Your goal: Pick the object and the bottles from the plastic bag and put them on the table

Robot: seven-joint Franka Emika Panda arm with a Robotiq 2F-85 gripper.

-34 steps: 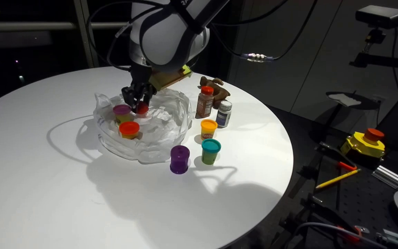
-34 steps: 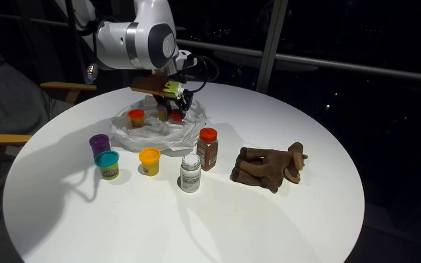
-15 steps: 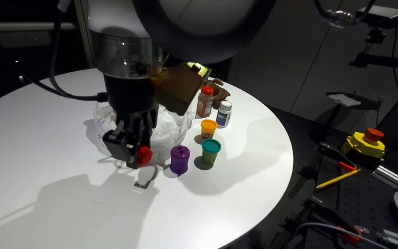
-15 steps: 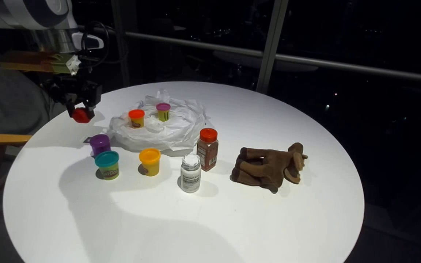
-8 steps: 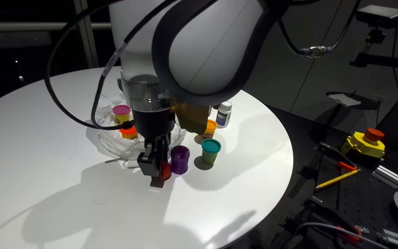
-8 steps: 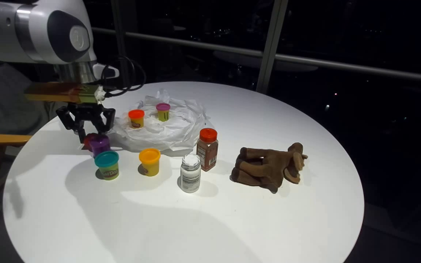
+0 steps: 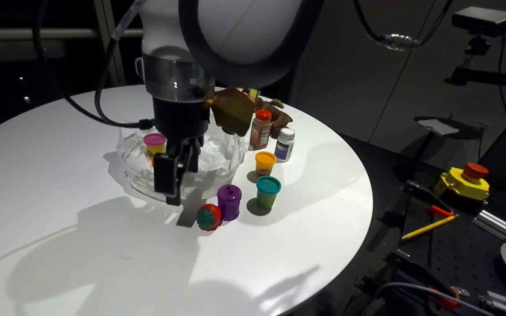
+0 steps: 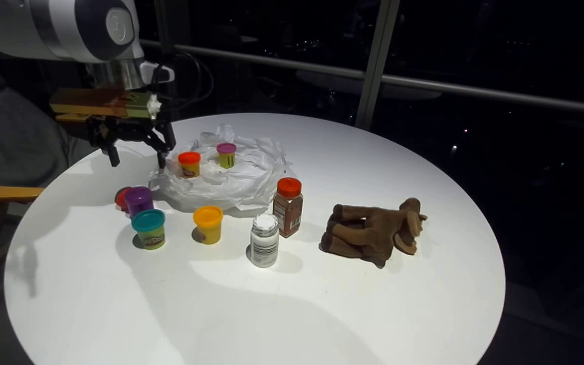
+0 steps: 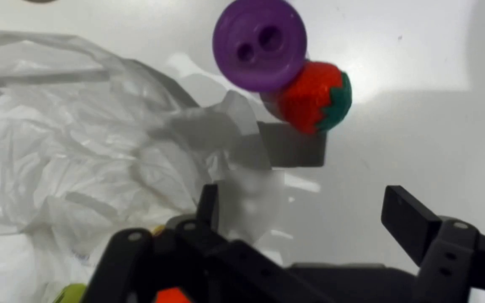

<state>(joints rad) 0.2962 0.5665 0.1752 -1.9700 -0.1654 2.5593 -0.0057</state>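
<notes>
A red strawberry-like object [image 9: 305, 99] with a green leafy end lies on the white table [image 8: 373, 314], against or right beside a purple container [image 7: 229, 202]. Above and short of it my gripper [image 9: 303, 202] hangs open, its fingers wide apart with nothing between them. The crumpled white plastic bag [image 8: 251, 190] holds a tub with an orange-red lid [image 8: 189, 165] and one with a pink lid [image 8: 226, 155]. Outside the bag, a red-capped bottle [image 8: 288, 208] and a white bottle [image 8: 264, 243] stand upright on the table.
A teal-lidded tub [image 8: 148, 230] and a yellow-orange tub [image 8: 208, 225] stand near the purple container. A brown plush animal [image 8: 373, 230] lies beyond the bottles. In an exterior view the arm hides part of the bag [image 7: 222, 171].
My gripper carried the red object out of the bag, lowered it beside the purple container and let it go. The fingers have since spread and risen away from it.
</notes>
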